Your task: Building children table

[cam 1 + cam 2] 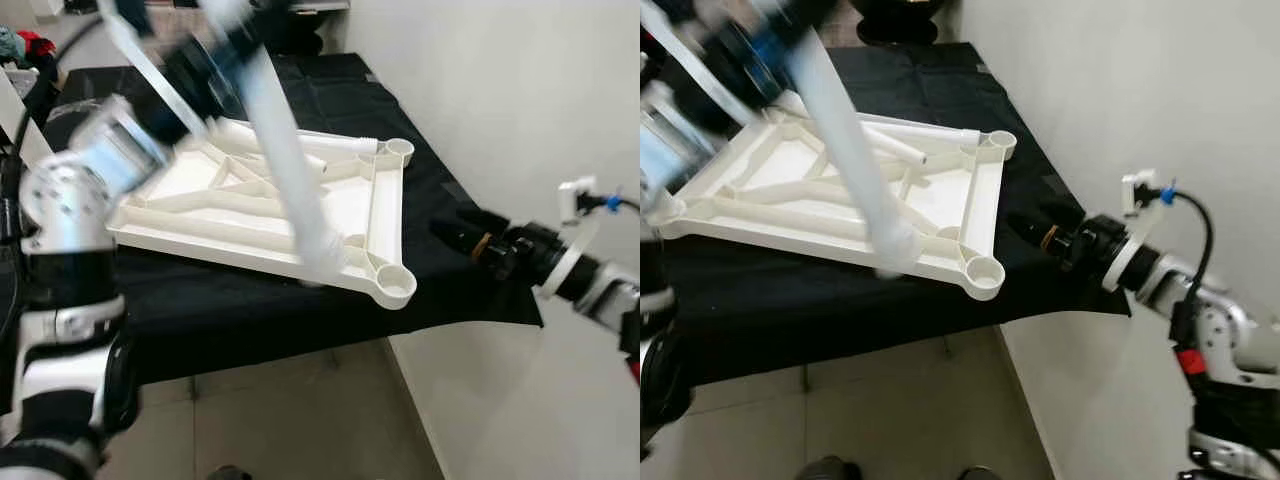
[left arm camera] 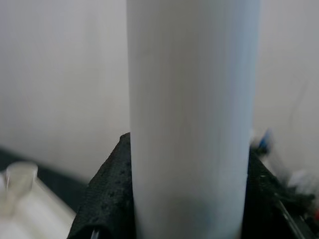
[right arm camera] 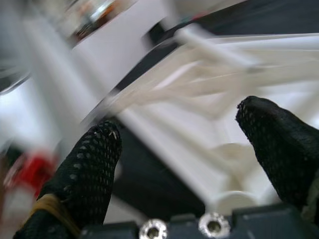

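1. The white tabletop frame [image 1: 270,205] is laid underside up on the black cloth [image 1: 250,300], so its corner sockets are exposed.
2. A white table leg [image 1: 285,160] is clamped between the fingers of the left gripper [image 1: 215,60] and is angled down towards the near corner socket [image 1: 395,285], presumably for insertion.
3. The right gripper [image 3: 182,144] is held beside the frame's right edge, its fingers spread wide and nothing gripped.
4. The leg's lower tip is blurred, so seating cannot be judged.

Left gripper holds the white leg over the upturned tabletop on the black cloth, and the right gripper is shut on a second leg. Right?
Not quite. The right gripper is open and holds nothing, as the right wrist view shows. The rest stands: left gripper holds the leg over the tabletop on the cloth.
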### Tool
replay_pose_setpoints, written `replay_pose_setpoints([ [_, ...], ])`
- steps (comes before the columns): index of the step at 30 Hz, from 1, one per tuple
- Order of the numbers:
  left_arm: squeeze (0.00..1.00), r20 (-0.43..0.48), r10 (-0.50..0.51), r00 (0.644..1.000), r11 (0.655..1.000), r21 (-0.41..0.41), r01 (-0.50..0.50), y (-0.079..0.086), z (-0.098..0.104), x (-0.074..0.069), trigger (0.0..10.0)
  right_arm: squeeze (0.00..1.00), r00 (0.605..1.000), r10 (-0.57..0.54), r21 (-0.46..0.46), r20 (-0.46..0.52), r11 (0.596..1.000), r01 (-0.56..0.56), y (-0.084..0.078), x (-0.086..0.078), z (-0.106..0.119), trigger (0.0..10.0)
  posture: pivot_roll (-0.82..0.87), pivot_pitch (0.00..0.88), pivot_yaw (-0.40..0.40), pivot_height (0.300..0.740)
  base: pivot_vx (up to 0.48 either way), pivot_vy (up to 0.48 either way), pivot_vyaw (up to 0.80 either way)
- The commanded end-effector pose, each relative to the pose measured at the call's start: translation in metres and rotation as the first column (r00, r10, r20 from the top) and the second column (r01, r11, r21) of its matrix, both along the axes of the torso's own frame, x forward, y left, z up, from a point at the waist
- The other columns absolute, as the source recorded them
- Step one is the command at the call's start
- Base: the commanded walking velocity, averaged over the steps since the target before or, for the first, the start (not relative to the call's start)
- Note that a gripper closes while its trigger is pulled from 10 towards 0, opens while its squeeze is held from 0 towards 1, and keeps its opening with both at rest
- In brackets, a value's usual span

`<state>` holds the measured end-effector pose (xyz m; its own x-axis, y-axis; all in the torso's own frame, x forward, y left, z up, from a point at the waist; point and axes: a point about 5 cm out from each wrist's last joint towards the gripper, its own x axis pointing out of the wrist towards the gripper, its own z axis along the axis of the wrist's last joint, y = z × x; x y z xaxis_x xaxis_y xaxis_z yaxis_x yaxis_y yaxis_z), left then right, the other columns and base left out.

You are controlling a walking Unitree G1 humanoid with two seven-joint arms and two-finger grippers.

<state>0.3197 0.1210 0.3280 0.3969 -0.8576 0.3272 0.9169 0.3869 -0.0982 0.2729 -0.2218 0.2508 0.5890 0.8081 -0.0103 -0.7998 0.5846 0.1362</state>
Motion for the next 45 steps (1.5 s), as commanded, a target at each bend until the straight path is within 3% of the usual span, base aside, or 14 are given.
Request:
replay_pose_setpoints([
  [1, 0.00, 0.065, -0.019, 0.998, 0.998, 0.064, 0.015, -0.005, 0.001, -0.005, 0.0, 0.00, 0.997, 0.073, -0.022, -0.018, 0.997, -0.073, 0.011, -0.004, -0.003, 10.0, -0.11, 0.084, -0.023, 0.740, 0.000, 0.000, 0.00],
  [4, 0.00, 0.137, -0.025, 0.990, 0.983, 0.184, 0.000, -0.013, -0.013, -0.007, 0.0, 0.00, 0.984, 0.177, -0.030, -0.038, 0.984, -0.178, 0.033, -0.008, -0.003, 10.0, -0.11, 0.087, -0.020, 0.740, 0.000, 0.000, 0.00],
  [6, 0.00, 0.146, -0.025, 0.989, 0.982, 0.189, -0.003, -0.015, -0.015, -0.007, 0.0, 0.00, 0.981, 0.186, -0.029, -0.047, 0.982, -0.188, 0.039, -0.006, -0.005, 10.0, -0.12, 0.087, -0.020, 0.740, 0.000, 0.000, 0.00],
  [9, 0.00, 0.165, -0.011, 0.986, 0.985, 0.171, -0.018, -0.021, -0.019, -0.008, 0.0, 0.00, 0.985, 0.145, -0.081, -0.092, 0.985, -0.153, 0.067, 0.005, -0.024, 10.0, -0.12, 0.092, -0.018, 0.740, 0.000, 0.000, 0.00],
  [14, 0.00, 0.179, -0.019, 0.984, 0.986, 0.169, -0.012, -0.026, -0.023, -0.009, 0.0, 0.00, 0.988, 0.093, -0.098, -0.120, 0.990, -0.105, 0.078, 0.012, -0.035, 10.0, -0.12, 0.094, -0.019, 0.740, 0.000, 0.000, 0.00],
  [15, 0.00, 0.172, -0.047, 0.984, 0.990, 0.142, 0.022, -0.040, -0.033, -0.018, 0.0, 0.00, 0.984, 0.015, -0.098, -0.175, 0.995, -0.033, 0.094, 0.020, -0.054, 10.0, -0.12, 0.098, -0.019, 0.740, 0.000, 0.000, 0.00],
  [26, 0.00, 0.163, -0.042, 0.986, 0.994, 0.105, 0.025, -0.047, -0.048, -0.024, 0.0, 0.00, 0.983, 0.035, -0.047, -0.183, 0.998, -0.044, 0.116, 0.017, -0.055, 10.0, -0.12, 0.100, -0.020, 0.740, 0.000, 0.000, 0.00],
  [29, 0.00, 0.171, -0.037, 0.985, 0.995, 0.098, 0.020, -0.048, -0.048, -0.024, 0.0, 0.00, 0.983, 0.052, -0.038, -0.179, 0.997, -0.060, 0.127, 0.015, -0.055, 10.0, -0.12, 0.101, -0.021, 0.740, 0.000, 0.000, 0.00],
  [33, 0.00, 0.184, -0.023, 0.983, 0.996, 0.090, 0.007, -0.049, -0.047, -0.023, 0.0, 0.00, 0.974, 0.161, -0.064, -0.157, 0.983, -0.173, 0.152, 0.003, -0.059, 10.0, -0.11, 0.099, -0.023, 0.740, 0.000, 0.000, 0.00],
  [34, 0.00, 0.186, -0.014, 0.983, 0.996, 0.087, -0.002, -0.048, -0.046, -0.022, 0.0, 0.00, 0.973, 0.177, -0.117, -0.147, 0.974, -0.195, 0.154, -0.001, -0.064, 10.0, -0.11, 0.099, -0.024, 0.740, 0.000, 0.000, 0.00],
  [38, 0.00, 0.184, -0.003, 0.983, 0.997, 0.080, -0.012, -0.046, -0.046, -0.021, 0.0, 0.00, 0.973, 0.184, -0.147, -0.137, 0.968, -0.203, 0.154, -0.002, -0.067, 10.0, -0.11, 0.098, -0.026, 0.740, 0.000, 0.000, 0.00],
  [45, 0.00, 0.188, 0.002, 0.982, 0.997, 0.072, -0.016, -0.047, -0.047, -0.020, 0.0, 0.00, 0.986, 0.130, -0.067, -0.107, 0.988, -0.137, 0.157, 0.009, -0.053, 10.0, -0.11, 0.091, -0.030, 0.740, 0.000, 0.000, 0.00],
])
